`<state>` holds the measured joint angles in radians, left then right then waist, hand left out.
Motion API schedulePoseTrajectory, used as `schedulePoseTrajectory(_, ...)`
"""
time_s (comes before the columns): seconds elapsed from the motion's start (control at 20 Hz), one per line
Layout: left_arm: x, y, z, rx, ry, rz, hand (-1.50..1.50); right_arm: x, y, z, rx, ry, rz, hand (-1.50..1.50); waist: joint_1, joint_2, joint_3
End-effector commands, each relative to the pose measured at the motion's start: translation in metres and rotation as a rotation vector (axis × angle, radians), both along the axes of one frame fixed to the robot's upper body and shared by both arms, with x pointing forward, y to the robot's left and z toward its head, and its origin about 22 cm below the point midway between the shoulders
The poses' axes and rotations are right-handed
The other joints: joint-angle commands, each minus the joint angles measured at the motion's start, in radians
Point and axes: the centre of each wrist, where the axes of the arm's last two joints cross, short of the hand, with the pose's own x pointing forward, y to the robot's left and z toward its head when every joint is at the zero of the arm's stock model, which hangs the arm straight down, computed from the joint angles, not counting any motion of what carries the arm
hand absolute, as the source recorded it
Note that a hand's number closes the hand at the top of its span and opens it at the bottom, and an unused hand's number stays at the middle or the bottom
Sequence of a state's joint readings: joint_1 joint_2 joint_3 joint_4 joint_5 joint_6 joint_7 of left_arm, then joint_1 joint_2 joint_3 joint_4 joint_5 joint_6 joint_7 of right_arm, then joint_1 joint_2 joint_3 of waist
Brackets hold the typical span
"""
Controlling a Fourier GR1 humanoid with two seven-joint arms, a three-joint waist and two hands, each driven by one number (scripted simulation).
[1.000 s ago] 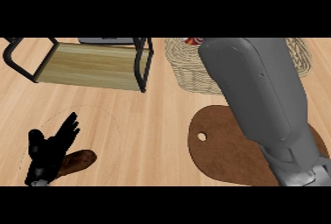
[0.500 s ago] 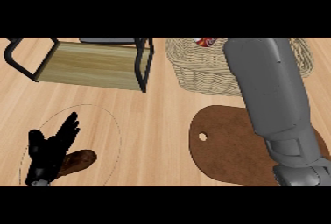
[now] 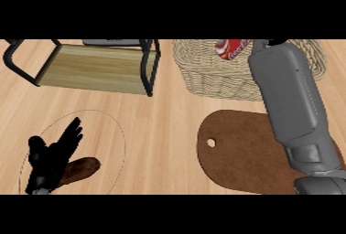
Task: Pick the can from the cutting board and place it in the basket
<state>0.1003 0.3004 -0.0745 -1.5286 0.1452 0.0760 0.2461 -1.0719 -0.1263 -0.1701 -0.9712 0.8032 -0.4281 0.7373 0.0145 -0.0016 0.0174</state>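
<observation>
The red can [image 3: 230, 48] shows at the view's top edge, inside the rim of the wicker basket [image 3: 215, 78]. My right forearm stretches from the lower right up over the basket. Only a black sliver of the right hand [image 3: 276, 42] shows just right of the can, and whether it touches the can is hidden. The brown cutting board [image 3: 236, 157] lies bare at the lower right, partly under the forearm. At the lower left my left hand [image 3: 49, 159] rests open, fingers up.
A black-framed rack with a wooden shelf [image 3: 94, 68] stands at the back left, next to the basket. A thin-rimmed round plate [image 3: 119, 132] lies under the left hand, with a brown lump [image 3: 83, 168] on it. Bare wood runs between plate and cutting board.
My right forearm has swung to the right over the basket, and the can has shifted right with it and shows more. The left hand has stayed put.
</observation>
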Motion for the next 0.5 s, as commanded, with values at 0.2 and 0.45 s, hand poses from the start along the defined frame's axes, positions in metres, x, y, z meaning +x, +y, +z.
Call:
schedulePoseTrajectory(0.2, -0.019, 0.003, -0.025, -0.018, 0.159, 0.018, 0.0, 0.009, -0.039, -0.032, -0.212, 0.13, -0.026, -1.5, 0.0, 0.008, -0.017)
schedulePoseTrajectory(0.45, -0.018, 0.003, -0.043, -0.019, 0.16, 0.041, 0.0, -0.001, -0.049, -0.028, -0.227, 0.063, 0.006, -1.5, -0.021, 0.003, -0.018)
